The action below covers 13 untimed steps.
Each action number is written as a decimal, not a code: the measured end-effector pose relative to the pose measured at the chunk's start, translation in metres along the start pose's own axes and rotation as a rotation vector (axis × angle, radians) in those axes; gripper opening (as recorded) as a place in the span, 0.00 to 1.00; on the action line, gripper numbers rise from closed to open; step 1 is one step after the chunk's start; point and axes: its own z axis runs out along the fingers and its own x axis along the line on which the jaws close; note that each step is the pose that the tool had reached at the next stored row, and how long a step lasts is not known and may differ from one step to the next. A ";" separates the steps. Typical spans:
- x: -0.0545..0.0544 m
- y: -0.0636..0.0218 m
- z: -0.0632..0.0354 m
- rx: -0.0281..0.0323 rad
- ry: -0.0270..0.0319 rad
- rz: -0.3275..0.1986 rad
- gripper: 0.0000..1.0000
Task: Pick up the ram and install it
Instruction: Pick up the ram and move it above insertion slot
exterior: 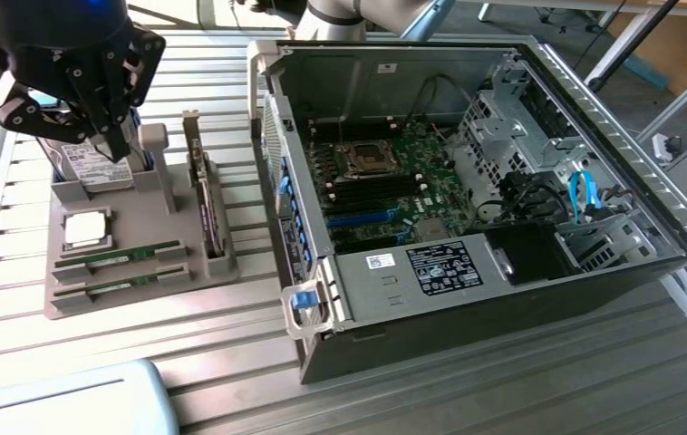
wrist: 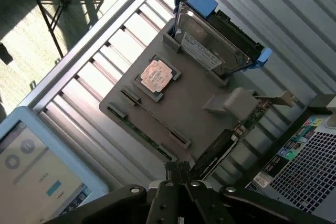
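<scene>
Presently, ram [exterior: 120, 258]: two green sticks on edge in parallel slots at one end of a gray holder [exterior: 144, 227], untouched. Same holder carries a square processor chip [exterior: 86, 229] just beside the sticks, a hard drive [wrist: 210, 45] w/ blue rails at the far end, and an upright card [exterior: 205, 204] along the side nearest the computer case [exterior: 477, 181], which lies open, board exposed. Gripper [exterior: 111, 149]: fingers pressed together, empty, hanging high over the holder, well apart from ram. Surface: ribbed light-metal table [exterior: 29, 335]; tablet [exterior: 65, 399] at its edge. Room: sunlit floor [wrist: 21, 66], dark stand legs [wrist: 52, 3].
</scene>
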 end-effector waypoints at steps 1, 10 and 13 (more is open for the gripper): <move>0.000 0.0000 0.0001 -0.0004 0.0009 -0.018 0.11; 0.000 -0.0001 0.0018 -0.0048 0.0086 -0.196 0.11; 0.000 -0.0001 0.0024 -0.0061 0.0110 -0.250 0.11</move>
